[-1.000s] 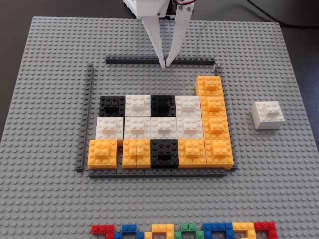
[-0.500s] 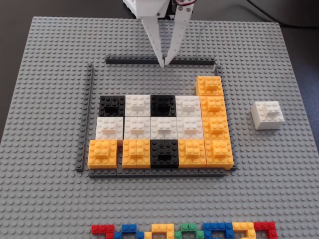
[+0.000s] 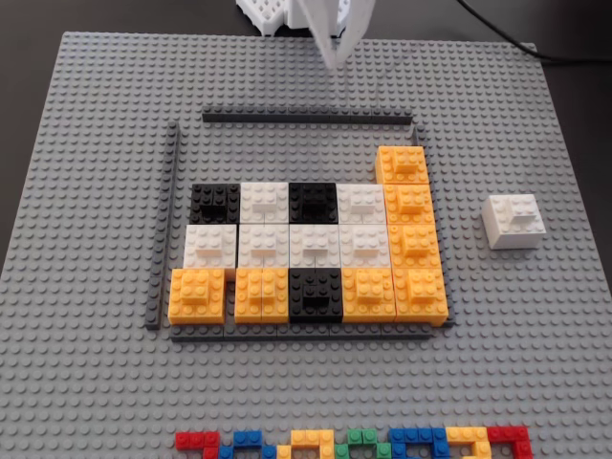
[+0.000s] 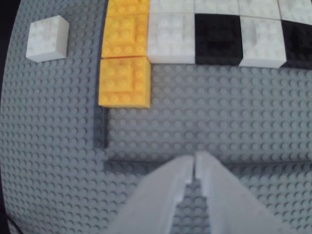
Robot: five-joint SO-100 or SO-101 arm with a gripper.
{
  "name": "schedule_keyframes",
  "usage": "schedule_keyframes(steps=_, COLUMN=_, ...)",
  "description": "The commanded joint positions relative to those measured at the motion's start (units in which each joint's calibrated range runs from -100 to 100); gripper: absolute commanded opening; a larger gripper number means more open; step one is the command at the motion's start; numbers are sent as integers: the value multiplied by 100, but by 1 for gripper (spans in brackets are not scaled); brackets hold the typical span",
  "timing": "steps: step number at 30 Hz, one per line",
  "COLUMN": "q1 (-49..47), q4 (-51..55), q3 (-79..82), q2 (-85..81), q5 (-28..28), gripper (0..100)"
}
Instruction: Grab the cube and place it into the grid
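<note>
Cube (image 3: pixel 513 221) — white, studded, with a small raised piece on top — sits alone on the grey baseplate (image 3: pixel 86 172), to the right of the grid (image 3: pixel 311 251) in the fixed view and well apart from its orange column (image 3: pixel 413 229). In the wrist view the cube (image 4: pixel 47 38) lies at the upper left, beside the orange corner block (image 4: pixel 125 81). The pincer (image 4: pixel 195 165) hangs empty over the far dark strip (image 3: pixel 306 118), its tips nearly together with only a thin slit between them.
</note>
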Motion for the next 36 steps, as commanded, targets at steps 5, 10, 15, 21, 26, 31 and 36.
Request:
schedule_keyframes(steps=5, q1=-627, q4=207, q3=-1997, q2=1526, q5=-317, gripper=0)
schedule_keyframes(steps=10, q1=-1011, q4=105, q3=-2586, q2=2386, q5=-513, gripper=0)
schedule_keyframes(steps=15, q1=-1371, q4=-100, q3=-3120, q2=3297, q5=-689, gripper=0)
schedule_keyframes(steps=21, q1=-1592, q4=-213, q3=-4153, q2=4768, q5=-938, gripper=0)
schedule_keyframes(steps=26, q1=-1615, q4=-135, q3=-5214, q2=6023, q5=-1245, gripper=4)
schedule_keyframes(steps=31, q1=-1703, q4=-51, q3=-6102, q2=7098, q5=-1167, gripper=4)
schedule_keyframes(steps=36, q1=-1806, q4=41, q3=-6936, q2=7906, q5=-1197, gripper=5)
